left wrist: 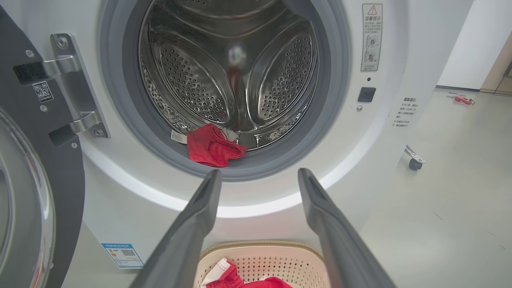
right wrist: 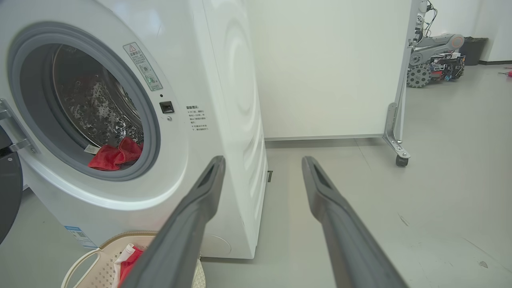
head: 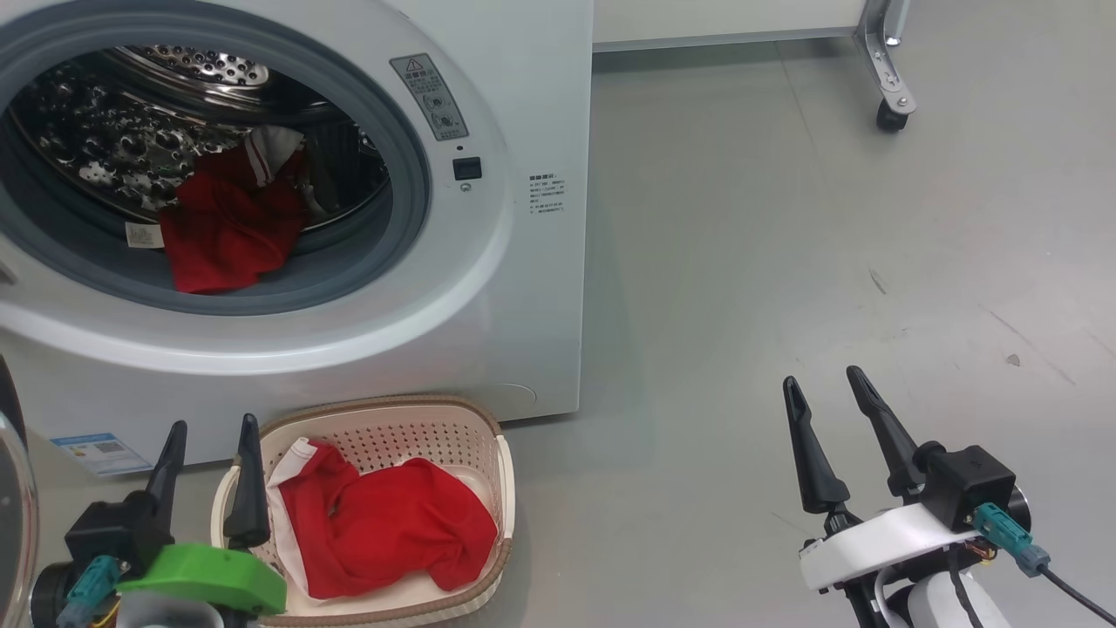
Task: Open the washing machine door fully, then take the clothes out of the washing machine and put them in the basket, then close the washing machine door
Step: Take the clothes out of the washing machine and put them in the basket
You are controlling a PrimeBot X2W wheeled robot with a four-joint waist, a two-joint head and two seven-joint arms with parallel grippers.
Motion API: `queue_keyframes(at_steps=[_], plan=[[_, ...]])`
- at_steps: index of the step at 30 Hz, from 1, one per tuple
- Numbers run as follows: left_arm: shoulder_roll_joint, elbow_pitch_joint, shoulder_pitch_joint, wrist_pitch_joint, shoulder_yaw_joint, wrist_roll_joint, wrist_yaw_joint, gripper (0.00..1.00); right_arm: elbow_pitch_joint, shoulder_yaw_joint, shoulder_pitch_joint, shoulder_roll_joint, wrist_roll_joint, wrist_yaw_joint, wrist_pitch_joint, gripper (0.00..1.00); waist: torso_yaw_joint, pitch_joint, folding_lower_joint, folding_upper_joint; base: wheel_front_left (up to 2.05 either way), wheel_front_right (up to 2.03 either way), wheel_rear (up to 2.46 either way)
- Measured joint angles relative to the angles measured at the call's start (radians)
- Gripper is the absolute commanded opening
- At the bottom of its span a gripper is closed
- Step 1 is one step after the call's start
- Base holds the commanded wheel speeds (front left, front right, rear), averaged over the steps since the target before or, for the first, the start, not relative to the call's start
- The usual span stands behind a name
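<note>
Head view: basket (head: 384,404) part loaded, drum (head: 105,131) not yet empty

At lower left, the left gripper (head: 214,423) has its fingers spread and empty. At lower right, the right gripper (head: 820,377) is likewise released over bare floor (head: 785,218). Just beside the left fingers, the cream basket holds a crumpled red jersey (head: 384,523) with white trim. Behind it, upper left, the washing machine (head: 523,288) stands with its washing machine door (left wrist: 60,160) swung wide. More red clothes (head: 228,231) lie at the drum's front lip.
</note>
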Motion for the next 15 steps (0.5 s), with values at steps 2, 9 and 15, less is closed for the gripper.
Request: queue_keyframes(at_steps=[2, 9, 15], plan=[[-0.001, -0.009, 0.019, 0.0, -0.001, 0.001, 0.0, 1.0, -0.001, 0.0, 0.004, 0.0, 0.0, 0.006, 0.0, 1.0, -0.003, -0.004, 0.0, 0.0, 0.0, 0.0, 0.0], [-0.005, -0.038, 0.038, 0.0, -0.001, 0.009, 0.0, 1.0, -0.001, 0.001, 0.015, 0.0, 0.0, 0.007, 0.0, 1.0, -0.011, -0.009, 0.0, 0.0, 0.0, 0.0, 0.0], [-0.006, -0.062, 0.049, 0.0, -0.003, 0.009, 0.0, 1.0, -0.004, 0.001, 0.015, 0.0, 0.0, 0.007, 0.0, 1.0, -0.019, -0.01, 0.0, 0.0, 0.0, 0.0, 0.0]])
